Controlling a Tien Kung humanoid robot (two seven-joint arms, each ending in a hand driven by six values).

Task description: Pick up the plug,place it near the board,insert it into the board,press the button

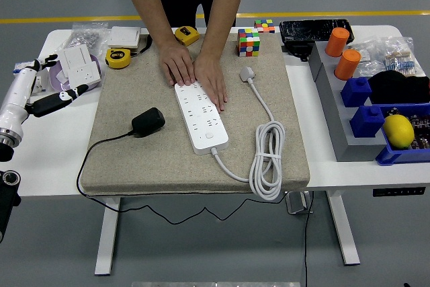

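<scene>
Plug [148, 121] lies on mat [121, 159], left of board [200, 116], well apart from left hand [57, 101] at counter [54, 146] edge; its fingers relaxed, empty. Person's hands [195, 72] press board.

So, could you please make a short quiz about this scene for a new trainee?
1. True or false: the black plug is already inserted in the white power strip.
2. Whose hands rest on the power strip? A) the robot's B) the person's C) nobody's
3. Fill in: the strip's own white cord lies coiled on the ____ mat.

Key:
1. False; the plug lies on the mat, left of the strip and apart from it.
2. B; the robot's left hand is at the table's left edge, holding nothing.
3. Beige.
</scene>
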